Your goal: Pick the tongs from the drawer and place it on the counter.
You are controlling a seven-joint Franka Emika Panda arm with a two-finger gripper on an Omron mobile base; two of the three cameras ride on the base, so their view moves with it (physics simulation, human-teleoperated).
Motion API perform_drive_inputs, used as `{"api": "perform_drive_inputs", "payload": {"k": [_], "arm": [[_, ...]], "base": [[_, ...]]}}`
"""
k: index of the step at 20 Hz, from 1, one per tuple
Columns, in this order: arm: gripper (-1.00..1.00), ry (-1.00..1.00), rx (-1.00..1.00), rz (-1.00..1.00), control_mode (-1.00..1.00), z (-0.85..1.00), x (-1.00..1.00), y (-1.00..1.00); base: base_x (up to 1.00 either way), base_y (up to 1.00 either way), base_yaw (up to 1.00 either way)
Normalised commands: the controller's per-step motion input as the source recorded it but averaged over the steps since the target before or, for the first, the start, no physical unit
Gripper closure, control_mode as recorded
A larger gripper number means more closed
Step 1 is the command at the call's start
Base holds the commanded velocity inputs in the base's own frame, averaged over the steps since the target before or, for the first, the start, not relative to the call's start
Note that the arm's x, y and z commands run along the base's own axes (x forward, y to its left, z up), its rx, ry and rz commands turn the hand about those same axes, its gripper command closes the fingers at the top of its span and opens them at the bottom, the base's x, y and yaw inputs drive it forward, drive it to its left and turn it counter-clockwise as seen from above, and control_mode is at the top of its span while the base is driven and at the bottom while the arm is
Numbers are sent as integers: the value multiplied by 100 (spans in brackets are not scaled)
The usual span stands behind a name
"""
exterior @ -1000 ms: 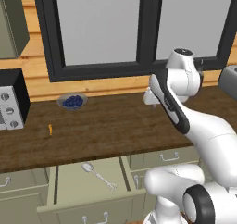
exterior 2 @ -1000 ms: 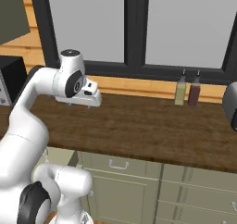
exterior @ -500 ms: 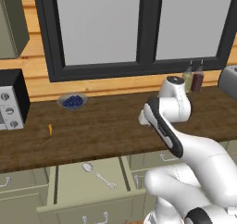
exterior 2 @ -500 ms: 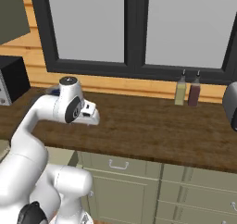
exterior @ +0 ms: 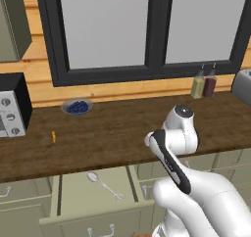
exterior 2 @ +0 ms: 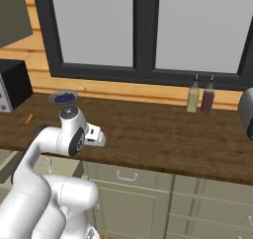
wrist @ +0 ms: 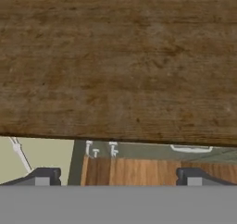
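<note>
Dark wood-grain counter (exterior: 112, 128) runs under a black-framed window, with sage-green cabinets below it. On the counter stand a grey bowl with blue berries (exterior: 77, 106), two bottles (exterior: 204, 83) and a small orange stick (exterior: 53, 136); a microwave (exterior: 12, 111) sits at the far left.

Below the counter edge the drawer (exterior: 68, 198) is pulled open, and the tongs (exterior: 103, 184) lie flat on its pale floor. In the left base view their long axis runs from about 10 o'clock, where the rounded end is, to about 4 o'clock, where the splayed end is.

In the hand view the gripper (wrist: 115, 177) is released, with its two dark tips standing wide apart and nothing between them. It looks down at the front edge of the counter. One end of the tongs (wrist: 19, 153) shows there at about 9 o'clock from the gripper, well off to the side. So I judge the hand must travel toward that side and go down into the drawer before it can close on them.

No brand, label or readable writing is seen on anything.
</note>
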Motion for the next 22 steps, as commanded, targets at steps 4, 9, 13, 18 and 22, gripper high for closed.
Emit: {"api": "perform_drive_inputs", "payload": {"k": [4,9,13,18,22], "arm": [[-100,0,0,0,100,0,0,0],[-100,0,0,0,100,0,0,0],[-100,0,0,0,100,0,0,0],[-100,0,0,0,100,0,0,0],[-100,0,0,0,100,0,0,0]], "base": [[-9,-50,12],[-23,-54,24],[-4,-4,36],[20,2,50],[46,-15,49]]}}
